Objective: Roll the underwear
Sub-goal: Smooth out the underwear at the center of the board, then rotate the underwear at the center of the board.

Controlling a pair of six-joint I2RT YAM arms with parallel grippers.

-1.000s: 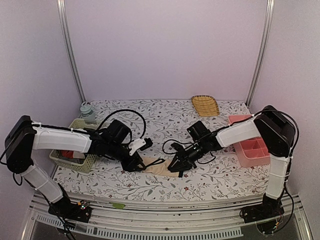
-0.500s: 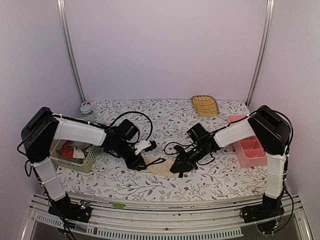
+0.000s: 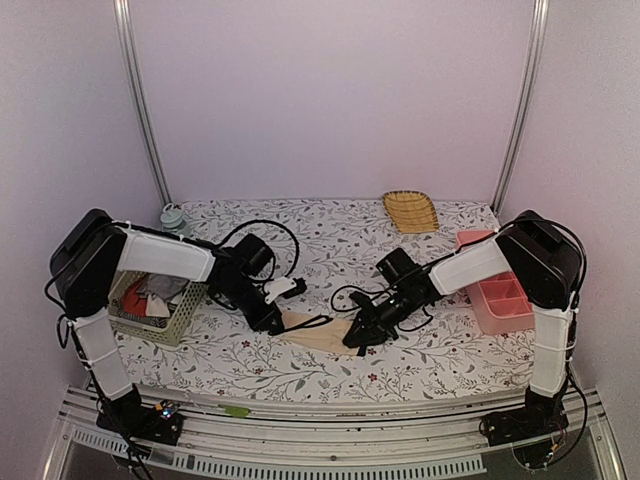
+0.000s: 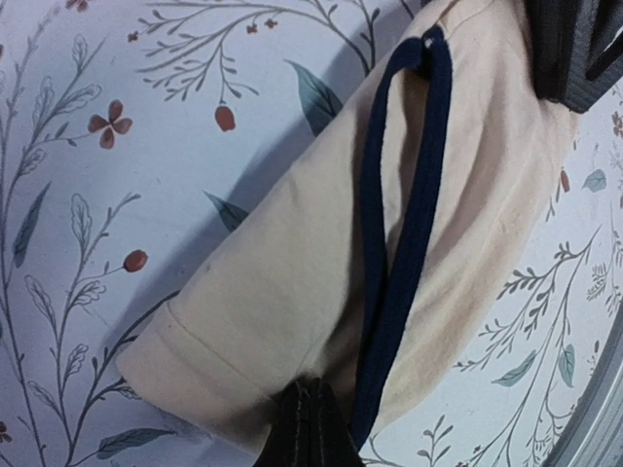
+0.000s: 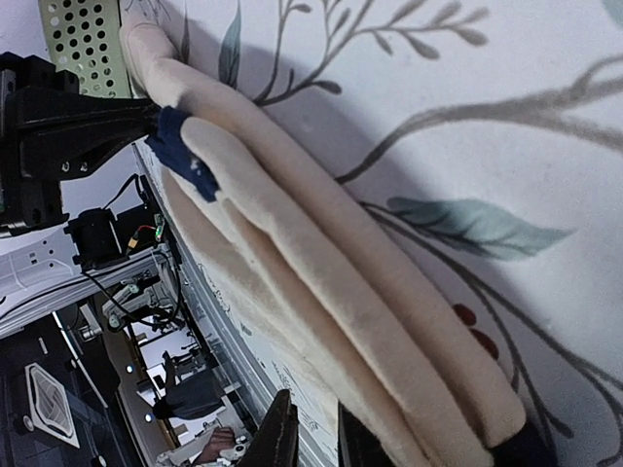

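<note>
Flowered table [image 3: 330, 235] beneath both sets of jaws. Green mesh basket [image 3: 185, 318] just to the outer side of the left gripper [image 3: 274, 321]. Pink tray [image 3: 500, 300] well to the outer side of the right gripper [image 3: 358, 334]. Beige underwear [image 3: 315, 335] with dark edging, folded into a long flat strip, lying on the table and stretched between the two grippers. Left jaws pinched onto one end, right at the edging. Right jaws at the other end, grip impossible to make out
</note>
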